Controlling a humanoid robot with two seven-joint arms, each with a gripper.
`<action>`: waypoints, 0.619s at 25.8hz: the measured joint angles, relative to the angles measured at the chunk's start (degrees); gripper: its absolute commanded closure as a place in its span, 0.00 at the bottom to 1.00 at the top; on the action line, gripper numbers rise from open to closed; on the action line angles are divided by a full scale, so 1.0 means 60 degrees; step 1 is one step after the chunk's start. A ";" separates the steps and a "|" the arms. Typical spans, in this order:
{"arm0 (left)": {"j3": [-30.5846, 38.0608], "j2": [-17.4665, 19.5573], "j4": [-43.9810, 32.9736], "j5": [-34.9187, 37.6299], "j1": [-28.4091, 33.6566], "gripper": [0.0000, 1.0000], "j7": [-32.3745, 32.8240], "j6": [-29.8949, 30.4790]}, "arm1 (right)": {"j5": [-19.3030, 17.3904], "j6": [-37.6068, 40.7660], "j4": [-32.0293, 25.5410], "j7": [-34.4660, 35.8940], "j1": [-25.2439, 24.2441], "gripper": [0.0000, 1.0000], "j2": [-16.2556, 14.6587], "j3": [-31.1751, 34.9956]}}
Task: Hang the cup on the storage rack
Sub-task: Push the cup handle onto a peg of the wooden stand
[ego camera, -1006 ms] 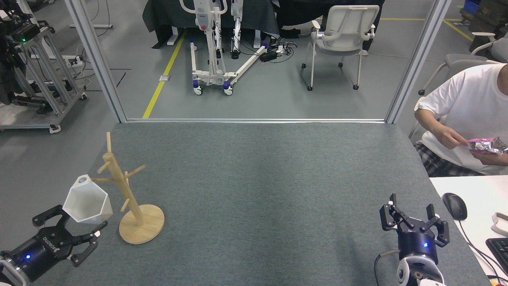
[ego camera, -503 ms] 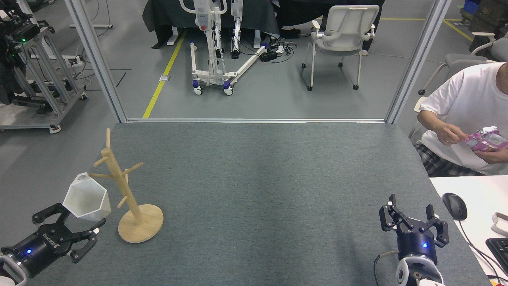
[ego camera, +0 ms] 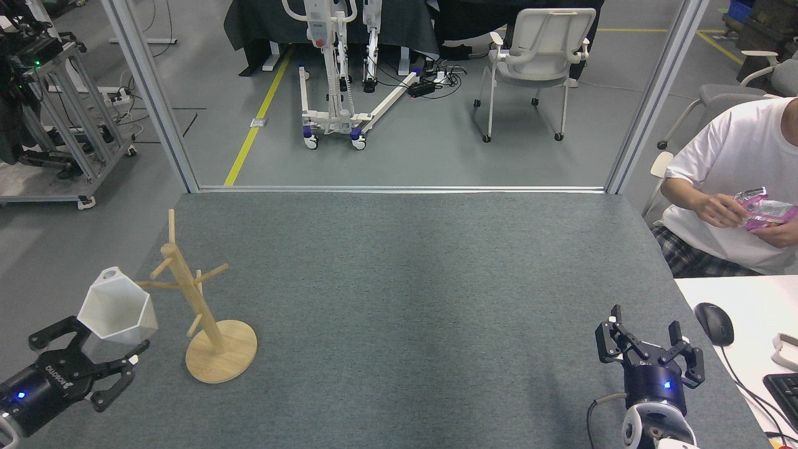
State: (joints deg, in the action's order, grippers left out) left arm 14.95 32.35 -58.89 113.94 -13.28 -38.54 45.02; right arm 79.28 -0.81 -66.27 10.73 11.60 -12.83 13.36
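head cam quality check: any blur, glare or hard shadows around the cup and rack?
Head view: sharp throughout, no motion blur on the cup or rack. Lighting is soft and even, with only faint shadows on the grey mat. No glare; the cup's white facets read clearly, the left tool below it is dark but legible. Frame posts lean outward, suggesting wide-angle distortion.

You see a matt white cup [ego camera: 116,305], a smooth pale-wood rack [ego camera: 201,312], rough grey felt-like table [ego camera: 405,299], and matt black grippers [ego camera: 648,349].
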 measured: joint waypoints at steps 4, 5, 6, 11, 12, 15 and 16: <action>0.0070 0.0357 -0.0002 0.0005 0.0158 1.00 -0.0049 0.0001 | -0.0002 0.0000 0.0000 0.0015 0.0000 0.01 0.0000 0.0000; 0.0074 0.0426 -0.0003 0.0023 0.0190 1.00 -0.0067 0.0001 | -0.0005 0.0000 0.0000 0.0011 0.0000 0.01 0.0000 0.0002; 0.0078 0.0489 0.0004 0.0051 0.0238 1.00 -0.0061 0.0001 | -0.0008 0.0000 0.0000 -0.0015 0.0000 0.01 0.0000 0.0005; 0.0074 0.0828 0.0021 0.0134 0.0274 1.00 0.0090 0.0002 | -0.0022 0.0000 0.0000 -0.0030 0.0000 0.01 -0.0006 0.0015; 0.0076 0.0892 0.0022 0.0150 0.0259 1.00 0.0121 0.0002 | -0.0024 0.0000 0.0000 -0.0031 0.0000 0.01 -0.0008 0.0021; 0.0065 0.0981 0.0018 0.0298 0.0246 1.00 0.0227 -0.0001 | -0.0029 0.0000 0.0000 -0.0032 0.0000 0.01 -0.0014 0.0026; 0.0057 0.1003 0.0005 0.0383 0.0227 1.00 0.0227 -0.0001 | -0.0029 0.0000 0.0000 -0.0032 0.0000 0.01 -0.0019 0.0028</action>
State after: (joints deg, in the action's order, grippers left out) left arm 15.30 38.37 -58.86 116.24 -11.92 -37.18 45.01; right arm 79.10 -0.81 -66.27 10.53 11.60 -12.95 13.53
